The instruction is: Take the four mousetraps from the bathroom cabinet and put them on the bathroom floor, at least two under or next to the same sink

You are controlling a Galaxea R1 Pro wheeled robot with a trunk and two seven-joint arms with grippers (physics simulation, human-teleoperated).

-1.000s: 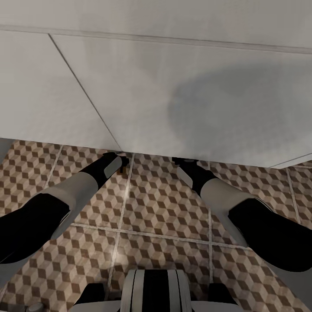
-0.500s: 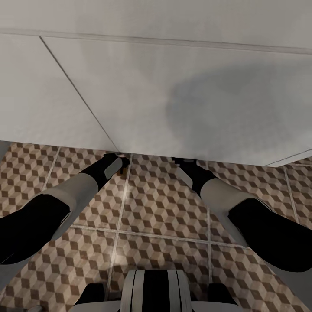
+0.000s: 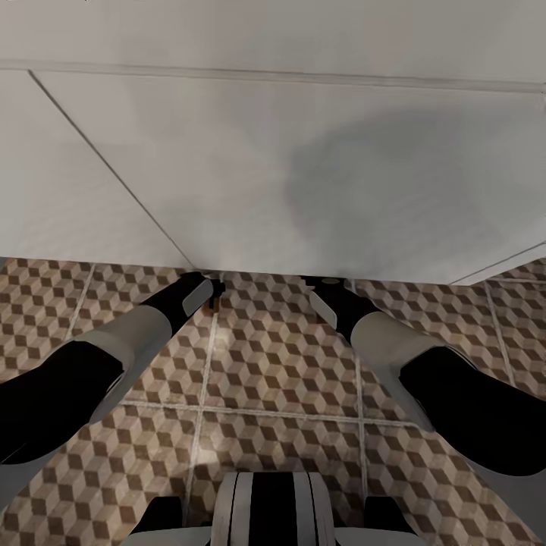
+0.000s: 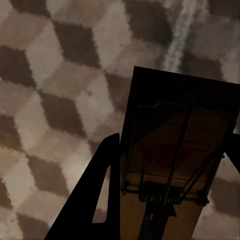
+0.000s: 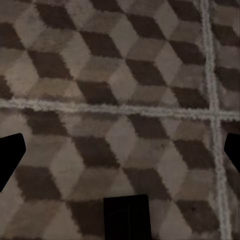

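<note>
My left gripper (image 3: 214, 291) reaches forward to the foot of a big white panelled unit (image 3: 303, 167) and is shut on a mousetrap (image 4: 175, 150), a dark brown wooden slab with a wire spring and bar. In the left wrist view the trap hangs close above the cube-pattern bathroom floor (image 4: 60, 75), with one dark finger (image 4: 95, 200) against its side. My right gripper (image 3: 320, 283) is held level with the left, also at the unit's lower edge. It stands open (image 5: 120, 150) over the floor (image 5: 120, 75) with a dark, flat rectangular thing showing between its fingers. The cabinet and the sink are out of view.
The white unit fills the far half of the head view and blocks the way forward. Patterned floor tiles (image 3: 280, 364) with pale grout lines stretch between it and my base (image 3: 269, 508).
The whole head view has shifted: the white unit's seam and the floor tiles have slid left, so the camera has turned. Both arms keep their pose and the left gripper still holds the trap.
</note>
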